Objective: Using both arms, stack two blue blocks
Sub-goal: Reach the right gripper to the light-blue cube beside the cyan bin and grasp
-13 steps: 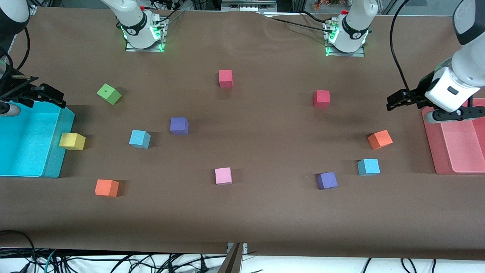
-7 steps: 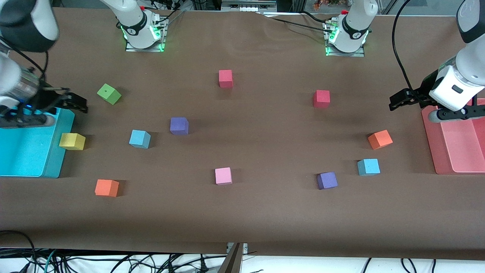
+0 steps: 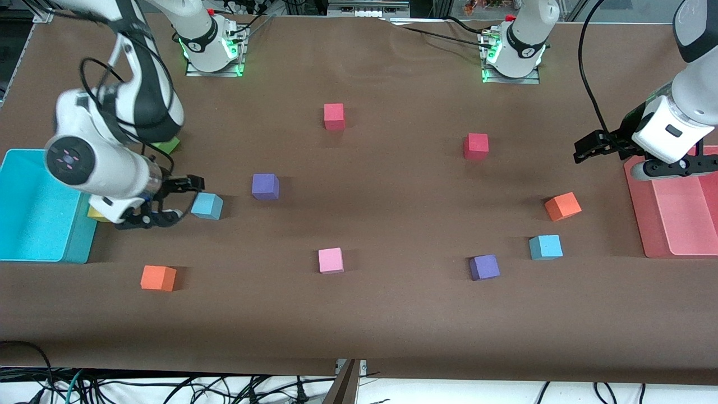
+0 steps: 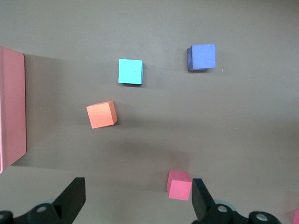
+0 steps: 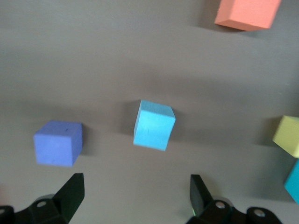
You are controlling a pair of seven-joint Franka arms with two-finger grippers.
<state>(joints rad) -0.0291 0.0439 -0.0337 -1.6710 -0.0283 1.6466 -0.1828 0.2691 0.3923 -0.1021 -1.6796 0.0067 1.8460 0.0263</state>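
Jaws apart, the right gripper (image 3: 178,197) hangs beside one blue block (image 3: 207,205) near the cyan bin (image 3: 33,247), while the left gripper (image 3: 589,150), also spread, waits beside the pink tray (image 3: 639,213), the other blue block (image 3: 546,247) nearby.

both arms: white jointed shells, black joint bands, black cables looped along the links. bases lit green. right arm (image 3: 120,101) has a round black wrist cap with pink marks. left arm (image 3: 681,106) carries a black two-finger gripper mount.

right hand (image 5: 135,193) spread above blue block (image 5: 153,124)
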